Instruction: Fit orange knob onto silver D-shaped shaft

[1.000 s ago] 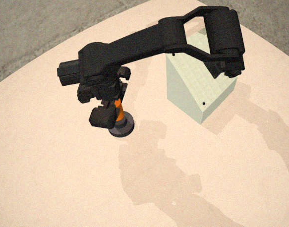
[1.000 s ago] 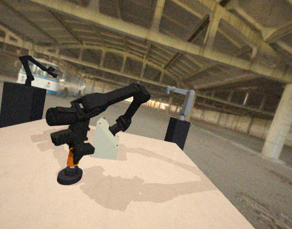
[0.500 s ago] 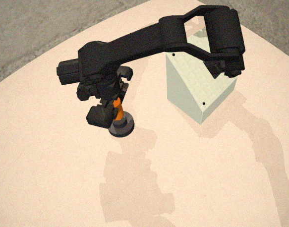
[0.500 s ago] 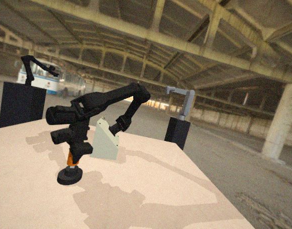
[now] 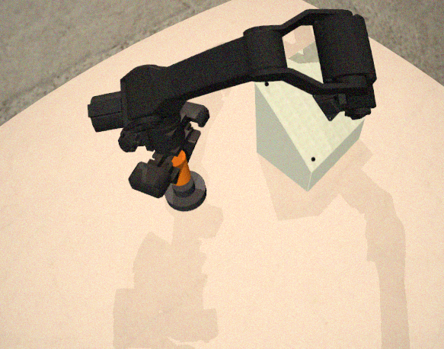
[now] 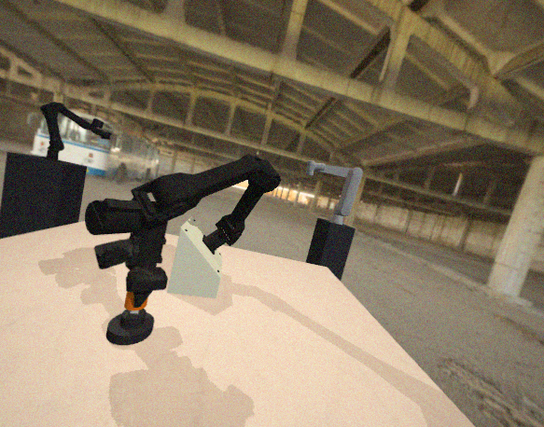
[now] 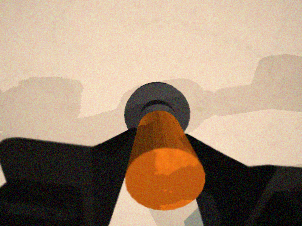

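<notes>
Orange knob, a smooth tapered plastic cylinder, stands upright directly above the dark round pedestal, gripped by the black parallel-jaw end effector, whose jaws are clamped on its upper part. Holding it high on the body leaves the lower end free to go down over the shaft without the fingers meeting the pedestal.

In the exterior view the knob's lower rim sits just above the pedestal's raised dark collar, with a short pale stretch showing between them that looks like the silver D-shaped shaft; whether the shaft's tip is already inside the knob's hole I cannot tell. The knob is clearly not pushed all the way down onto the pedestal.

From the wrist view the knob points straight at the pedestal's centre, so its axis seems lined up over the shaft. The hole and its flat side are hidden underneath, and the shaft's flat is not distinguishable, so rotational alignment cannot be judged.

Beyond the pedestal on the beige surface the pale green wedge-shaped mount carries the arm.
</notes>
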Robot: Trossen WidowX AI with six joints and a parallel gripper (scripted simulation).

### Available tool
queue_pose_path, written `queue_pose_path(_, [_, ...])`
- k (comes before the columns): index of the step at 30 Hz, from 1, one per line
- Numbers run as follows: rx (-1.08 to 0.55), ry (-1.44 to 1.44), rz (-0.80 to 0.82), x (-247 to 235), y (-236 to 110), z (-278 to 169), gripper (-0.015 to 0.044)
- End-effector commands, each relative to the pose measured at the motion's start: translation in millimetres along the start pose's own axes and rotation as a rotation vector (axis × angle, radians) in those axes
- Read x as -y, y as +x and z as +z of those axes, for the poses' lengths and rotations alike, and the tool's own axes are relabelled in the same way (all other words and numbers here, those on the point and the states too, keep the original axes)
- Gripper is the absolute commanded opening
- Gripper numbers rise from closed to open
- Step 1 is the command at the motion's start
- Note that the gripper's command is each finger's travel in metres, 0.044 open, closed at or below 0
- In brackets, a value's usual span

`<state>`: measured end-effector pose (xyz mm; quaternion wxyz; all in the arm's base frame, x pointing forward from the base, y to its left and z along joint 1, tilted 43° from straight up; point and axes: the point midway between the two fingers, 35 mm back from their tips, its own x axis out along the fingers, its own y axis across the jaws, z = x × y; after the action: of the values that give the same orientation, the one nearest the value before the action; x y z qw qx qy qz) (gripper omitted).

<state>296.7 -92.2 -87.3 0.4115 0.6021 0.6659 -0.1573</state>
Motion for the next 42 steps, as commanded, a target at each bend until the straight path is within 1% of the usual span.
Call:
queue_pose_path(1, [0.000,0.004,0.001,-0.1,0.2,0.0,0.0000])
queue_pose_path(14, [0.001,0.013,0.001,-1.0,-4.0,0.1,0.0000])
queue_pose_path(21, [0.000,0.213,0.001,-0.9,-2.1,0.7,0.0000])
queue_pose_path(42, [0.000,0.214,0.001,-0.2,0.7,-0.4,0.0000])
